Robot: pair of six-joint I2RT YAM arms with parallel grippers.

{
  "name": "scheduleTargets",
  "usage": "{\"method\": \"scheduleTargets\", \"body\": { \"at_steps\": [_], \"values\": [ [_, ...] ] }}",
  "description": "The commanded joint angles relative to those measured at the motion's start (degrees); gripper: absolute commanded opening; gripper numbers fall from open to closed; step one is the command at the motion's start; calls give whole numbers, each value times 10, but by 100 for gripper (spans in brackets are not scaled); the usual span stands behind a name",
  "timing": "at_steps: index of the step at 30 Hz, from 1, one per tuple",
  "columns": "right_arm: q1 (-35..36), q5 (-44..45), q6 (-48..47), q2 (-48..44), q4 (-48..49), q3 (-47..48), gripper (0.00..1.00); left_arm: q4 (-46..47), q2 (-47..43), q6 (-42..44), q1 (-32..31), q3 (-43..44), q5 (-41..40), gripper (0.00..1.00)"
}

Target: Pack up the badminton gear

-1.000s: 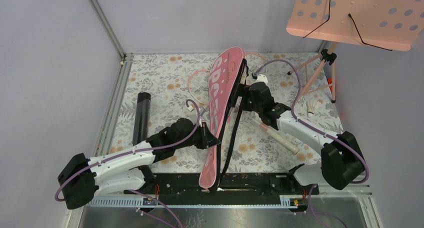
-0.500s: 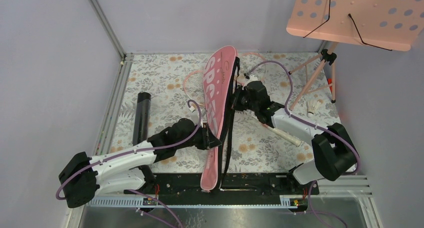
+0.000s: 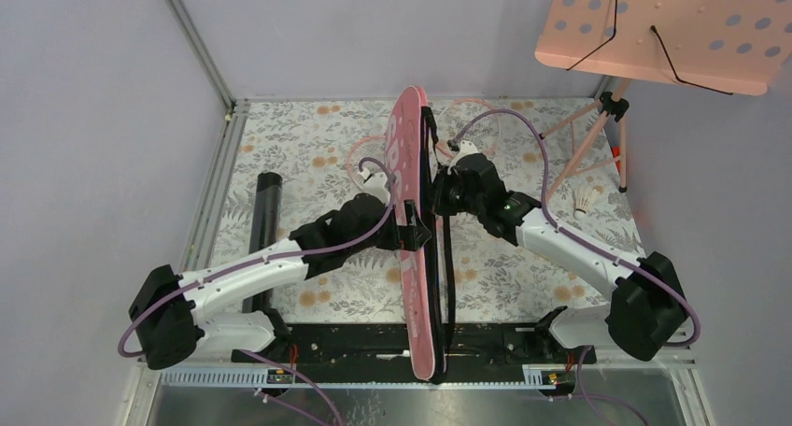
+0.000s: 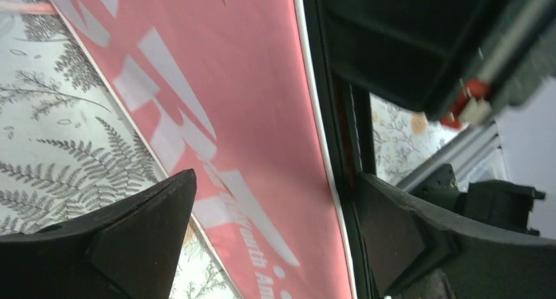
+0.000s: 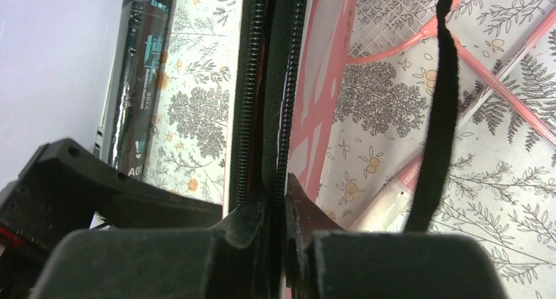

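Note:
The long pink racket bag stands on its edge, running from the far middle of the mat to the near rail. My right gripper is shut on its black zipper edge, its fingertips pinching the fabric. My left gripper is open, and the bag's pink printed face lies between its wide fingers. Pink racket frames lie on the mat behind the bag, with a pale handle beside them. A black tube lies at the left. One white shuttlecock sits at the right.
A pink perforated music stand on tripod legs stands at the far right corner. The bag's black strap hangs loose on its right side. Grey walls close in the left and back. A black rail runs along the near edge.
The bag has turned from leaning slanted on its edge to more upright, now straight. My left gripper has opened and let go of it. My right gripper has closed on the zipper edge.

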Motion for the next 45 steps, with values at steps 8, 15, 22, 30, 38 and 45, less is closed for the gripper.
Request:
{"method": "scheduleTargets", "body": {
  "at_steps": [8,15,22,30,38,45],
  "values": [
    [33,91,-32,-50,-48,43,0,-81,47,14,0,75,-129,95],
    [34,118,-47,-72,-57,40,0,-143,45,-10,1,67,-182,78],
    [34,79,-58,-68,-32,30,0,-101,65,-6,0,61,-152,65],
    [35,59,-71,-65,-26,23,0,-66,116,-6,6,98,-128,52],
    [33,106,-128,-60,-84,46,0,-170,80,-13,34,118,-219,0],
    [-4,84,-139,-33,-98,52,0,-272,-109,-64,102,14,-304,0]
  ]
}}
